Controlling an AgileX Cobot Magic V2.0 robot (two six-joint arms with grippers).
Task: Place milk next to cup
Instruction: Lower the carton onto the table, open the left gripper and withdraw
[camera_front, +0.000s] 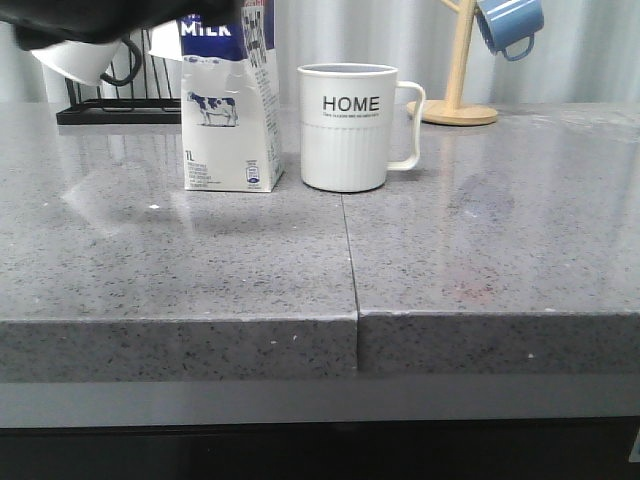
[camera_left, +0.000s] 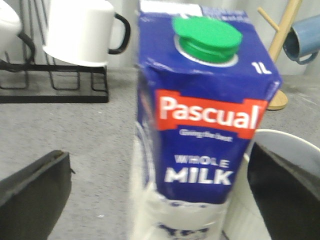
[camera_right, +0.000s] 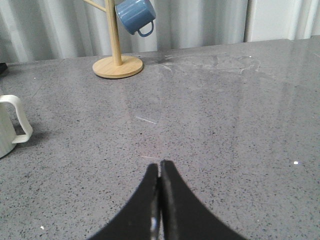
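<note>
The milk (camera_front: 228, 110) is a tall carton with a blue top and a cow picture, standing upright on the grey counter (camera_front: 200, 270). It stands just left of the cup (camera_front: 348, 127), a white "HOME" mug with its handle to the right; a narrow gap separates them. My left gripper (camera_left: 157, 160) is open, with its fingers (camera_left: 35, 185) wide on both sides of the milk (camera_left: 200, 125) and not touching it. The cup's rim (camera_left: 287, 140) shows beside the carton. My right gripper (camera_right: 160, 167) is shut and empty over bare counter, right of the cup's handle (camera_right: 20, 125).
A black rack (camera_front: 110, 108) with white, black-handled mugs (camera_left: 80, 32) stands behind the milk at the left. A wooden mug tree (camera_front: 458, 105) holding a blue mug (camera_front: 510, 25) stands at the back right. A seam (camera_front: 350, 260) runs through the counter to its front edge.
</note>
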